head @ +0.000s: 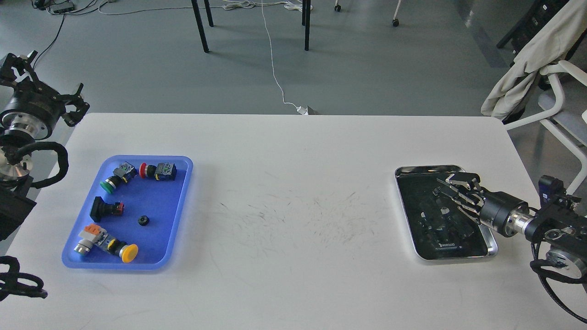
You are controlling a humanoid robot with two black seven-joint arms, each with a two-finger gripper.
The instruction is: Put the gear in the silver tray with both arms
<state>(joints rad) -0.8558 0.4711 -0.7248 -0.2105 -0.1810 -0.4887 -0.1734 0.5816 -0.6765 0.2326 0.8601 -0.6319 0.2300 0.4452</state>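
Table: white table [293, 220] with faint dark scuff marks near its centre; it carries 2 trays, well apart.
Silver tray: the silver tray [491, 245] lies at the table's right side, rim bright, bottom dark and reflective (the reflections make it impossible to tell whether anything small lies on it).
Right gripper: the right gripper [451, 192] reaches in from the right edge and hangs over the silver tray's upper right part, pointing left; its claw fingers stand spread apart with nothing visibly between them.
Left gripper: the left gripper [73, 103] is raised beside the table's far left corner, well apart from both trays; its fingers look parted, and no object shows in them.
Blue tray: the blue plastic tray [183, 167] lies at the table's left side.
Blue tray contents: green push button [110, 184], red push button [158, 171], black switch [104, 208] with a red end, yellow push button [117, 247] with a grey and orange block just beside it.
Gear: the small black gear [144, 220] rests on the blue tray's floor, right of centre, touching none of the other parts.
Surroundings: grey floor with a white cable [275, 78], black table legs, and a white chair [566, 114] draped with beige cloth at right.
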